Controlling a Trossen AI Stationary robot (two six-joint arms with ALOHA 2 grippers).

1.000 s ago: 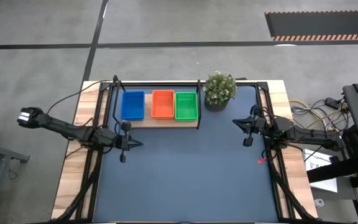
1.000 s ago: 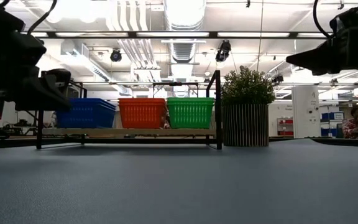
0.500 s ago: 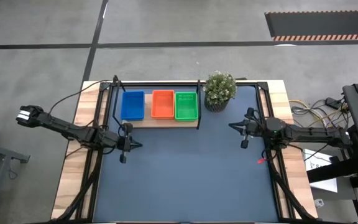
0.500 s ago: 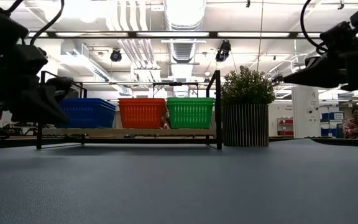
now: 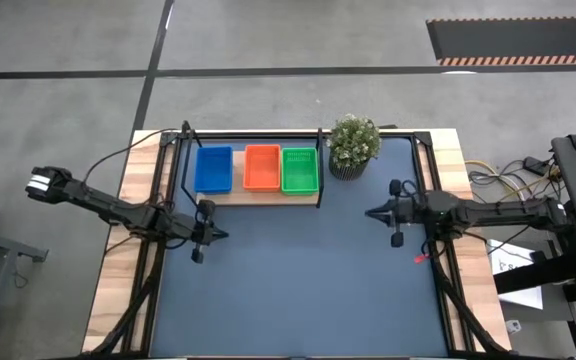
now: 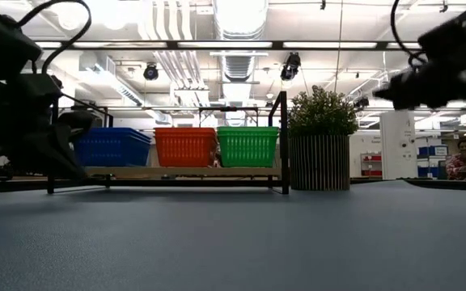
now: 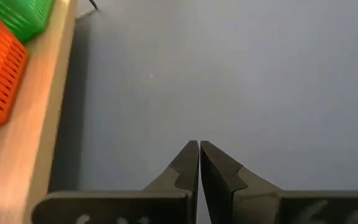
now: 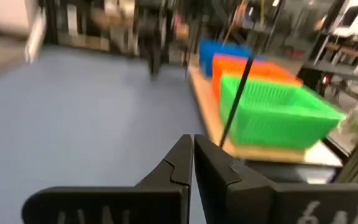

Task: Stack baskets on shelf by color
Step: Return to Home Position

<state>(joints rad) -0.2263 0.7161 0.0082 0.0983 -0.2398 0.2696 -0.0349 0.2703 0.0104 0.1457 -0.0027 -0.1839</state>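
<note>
On the shelf (image 5: pixel 253 198) the blue baskets (image 5: pixel 213 168), orange baskets (image 5: pixel 262 167) and green baskets (image 5: pixel 300 169) stood side by side, sorted. With nothing left to carry, my left gripper (image 5: pixel 218 233) and right gripper (image 5: pixel 372 213) hung closed and empty above the table (image 5: pixel 298 285).

The blue basket (image 5: pixel 213 168), the orange basket (image 5: pixel 262 167) and the green basket (image 5: pixel 300 169) are of plastic mesh with a slight gloss. The shelf (image 5: pixel 258 197), at 11 o'clock on the table, is a pale matt wooden board in a thin black metal frame. The tabletop (image 5: pixel 298 280) is smooth, matt and blue-grey, with bare light wood at 3 and 9 o'clock. The plant pot (image 6: pixel 318 162), at 1 o'clock, has a ribbed wall.
</note>
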